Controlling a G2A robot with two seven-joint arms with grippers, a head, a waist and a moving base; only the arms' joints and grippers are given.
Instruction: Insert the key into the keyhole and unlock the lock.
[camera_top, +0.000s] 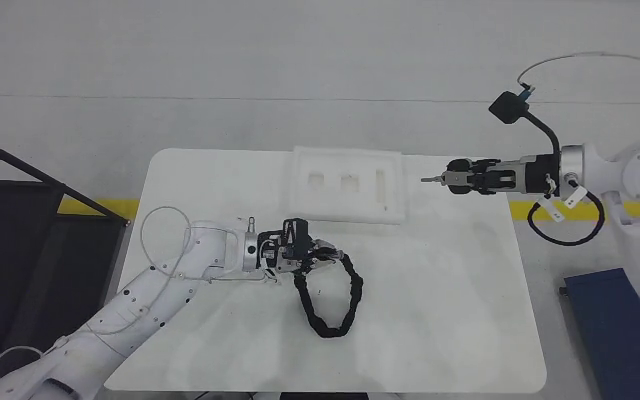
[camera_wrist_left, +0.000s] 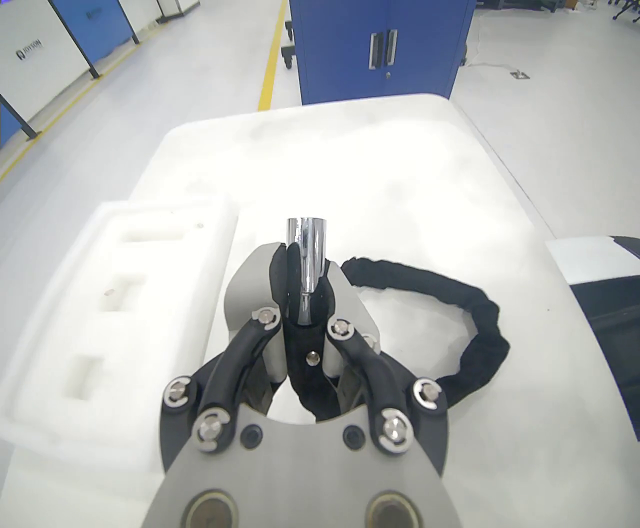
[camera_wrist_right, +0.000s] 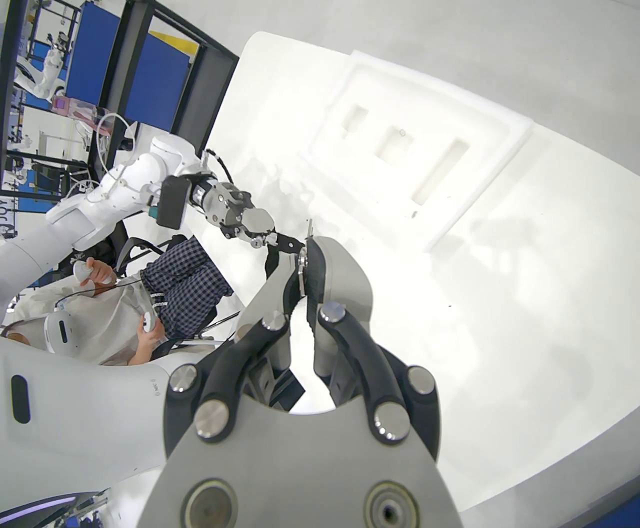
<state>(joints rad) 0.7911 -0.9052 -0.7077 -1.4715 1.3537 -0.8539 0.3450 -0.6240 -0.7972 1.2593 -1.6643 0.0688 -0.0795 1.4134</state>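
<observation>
Left gripper (camera_wrist_left: 304, 280) clamped on chain lock (camera_wrist_left: 306, 240) by its chrome cylinder, chain hanging in a loop. Right gripper (camera_top: 447, 180) pinches key (camera_top: 430, 181), well apart; a corner of foam tray (camera_top: 350, 185) lies between them.

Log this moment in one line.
left end effector: shut on lock | right end effector: shut on key | key apart from lock, not inserted

From my station I see a white table (camera_top: 450, 300) with rounded corners. A white foam tray (camera_top: 345, 208) lies flat near its far edge, with three recesses in a row. Past one end stands a blue cabinet (camera_wrist_left: 380, 45). A yellow line (camera_wrist_left: 270, 60) runs along the floor.
</observation>
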